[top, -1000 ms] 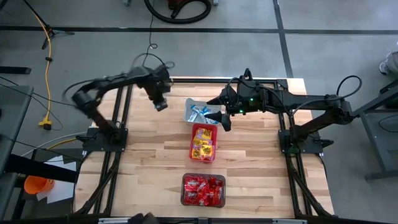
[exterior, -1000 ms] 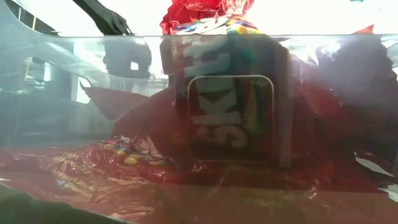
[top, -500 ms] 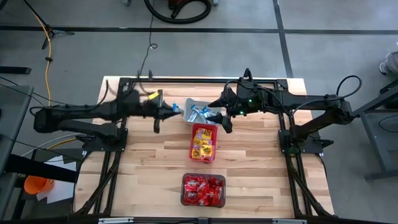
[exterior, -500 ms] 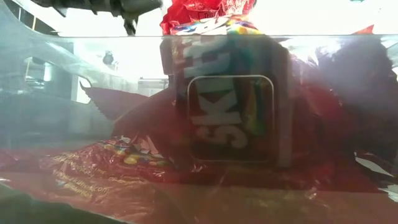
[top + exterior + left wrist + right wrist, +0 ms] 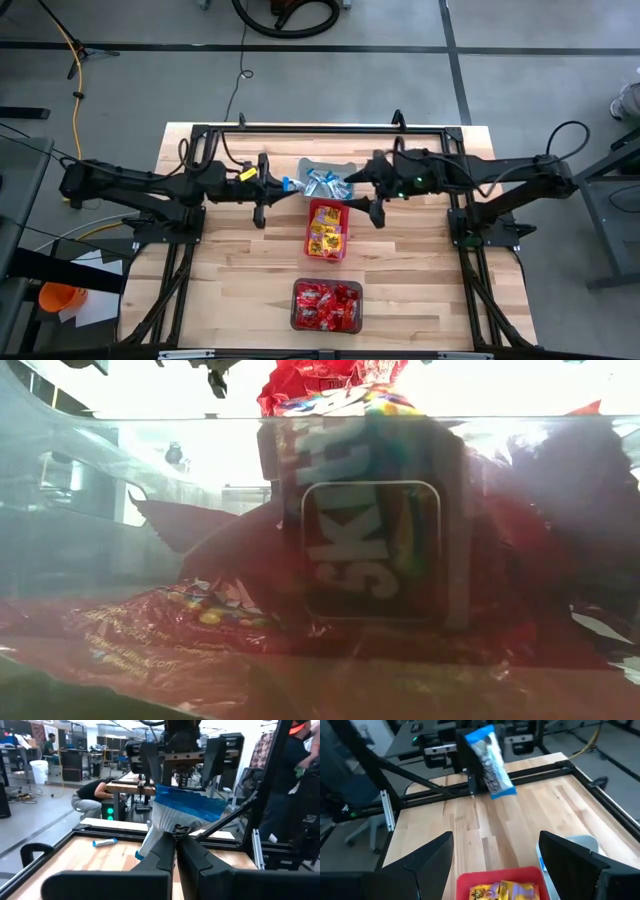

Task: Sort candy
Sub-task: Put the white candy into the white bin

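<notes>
The left gripper [image 5: 283, 182] is pinching a blue-and-white wrapped candy packet [image 5: 186, 812]; it should release over the grey bin [image 5: 303, 166] just ahead, while the right gripper [image 5: 350, 186] is hanging wide open opposite.

Even, bright overhead light fills the high view; the wooden table [image 5: 250, 260] shows only soft, short shadows under the arms. The low view is blown out toward twelve o'clock — white glare behind the clear bin wall [image 5: 130, 510], which smears and tints the red candy [image 5: 370, 550] pressed against it. The left wrist view is soft, its nearest fingers [image 5: 165, 855] out of focus — background lamps flare. The right wrist view is slightly blurred.
</notes>
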